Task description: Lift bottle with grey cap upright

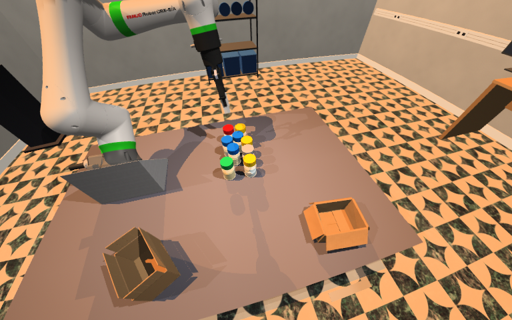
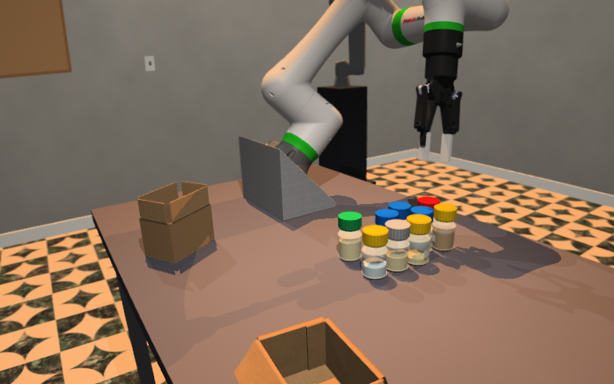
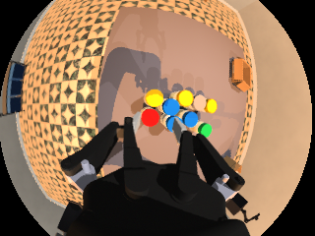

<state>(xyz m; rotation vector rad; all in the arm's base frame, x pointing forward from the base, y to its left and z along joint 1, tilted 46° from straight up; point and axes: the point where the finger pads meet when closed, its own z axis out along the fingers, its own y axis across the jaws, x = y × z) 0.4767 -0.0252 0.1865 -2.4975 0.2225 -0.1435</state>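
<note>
Exterior view is showing my gripper (image 2: 435, 151) hanging half open and holding nothing, high above the far edge of the table (image 2: 226, 290). The grey-cap bottle (image 2: 397, 244) is standing in the cluster, pressed between two yellow-cap bottles (image 2: 374, 250). I am judging it light, rigid and smooth. I should be gripping under the cap, on the free sides.

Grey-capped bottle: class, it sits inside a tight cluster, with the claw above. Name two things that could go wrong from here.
1. The grey-capped bottle is hemmed in by yellow-capped bottles and blue-capped ones, so the descending fingers could tip a neighbour.
2. The claw hangs open above the far end, near the red-capped bottle; it could close on the wrong bottle.
</note>
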